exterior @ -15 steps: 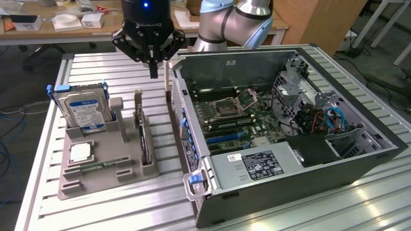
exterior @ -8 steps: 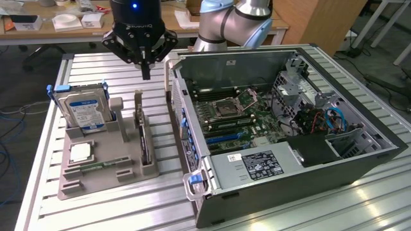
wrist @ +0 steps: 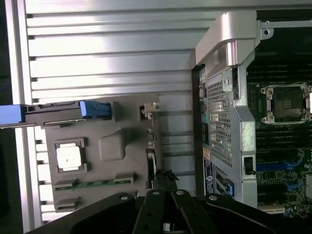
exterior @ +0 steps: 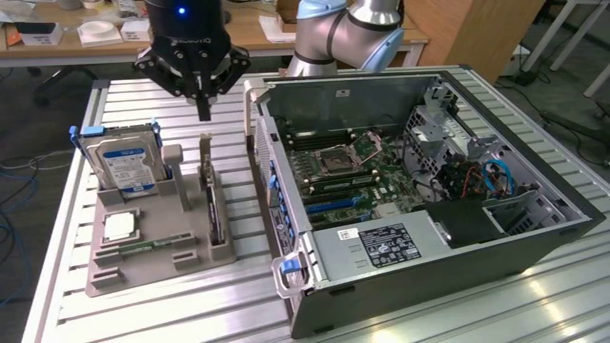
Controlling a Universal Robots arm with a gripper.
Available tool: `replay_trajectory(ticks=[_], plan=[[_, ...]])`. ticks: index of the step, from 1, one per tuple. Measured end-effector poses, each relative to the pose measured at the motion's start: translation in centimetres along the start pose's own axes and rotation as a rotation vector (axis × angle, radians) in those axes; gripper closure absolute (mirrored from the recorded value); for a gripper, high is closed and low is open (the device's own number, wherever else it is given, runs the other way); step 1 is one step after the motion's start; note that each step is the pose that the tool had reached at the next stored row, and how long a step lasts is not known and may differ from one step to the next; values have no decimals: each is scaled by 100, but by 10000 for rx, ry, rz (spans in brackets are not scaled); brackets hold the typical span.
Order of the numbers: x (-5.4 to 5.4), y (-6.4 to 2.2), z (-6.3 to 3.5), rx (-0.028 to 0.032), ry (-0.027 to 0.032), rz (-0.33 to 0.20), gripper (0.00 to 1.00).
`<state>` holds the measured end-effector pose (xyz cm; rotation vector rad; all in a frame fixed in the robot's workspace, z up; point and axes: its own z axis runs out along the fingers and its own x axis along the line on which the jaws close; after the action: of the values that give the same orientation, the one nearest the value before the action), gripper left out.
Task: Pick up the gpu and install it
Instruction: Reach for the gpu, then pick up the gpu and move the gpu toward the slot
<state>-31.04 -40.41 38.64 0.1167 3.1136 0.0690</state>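
The gpu (exterior: 214, 214) stands on edge in a slot of the grey holder tray (exterior: 143, 268), its silver bracket end toward the back of the table. My gripper (exterior: 203, 108) hangs above the tray's back end, a little above the gpu's bracket end, fingers pressed together and holding nothing. In the wrist view the shut gripper (wrist: 165, 184) points down over the thin edge of the gpu (wrist: 151, 163). The open computer case (exterior: 533, 239) lies to the exterior view's right of the tray, with its motherboard (exterior: 348, 175) exposed.
A blue-labelled hard drive (exterior: 126, 163) stands upright in the tray beside the gpu. A CPU chip (exterior: 119, 226) and a RAM stick (exterior: 148, 247) lie in the tray's front part. The ribbed metal table (exterior: 171, 307) carries tray and case. A desk with boxes is behind.
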Motion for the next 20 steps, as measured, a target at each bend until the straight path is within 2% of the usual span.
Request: replay_trajectory(ticks=[7, 20], plan=[[133, -27, 8, 0, 0, -1, 90], [136, -28, 8, 1, 1, -1, 90]])
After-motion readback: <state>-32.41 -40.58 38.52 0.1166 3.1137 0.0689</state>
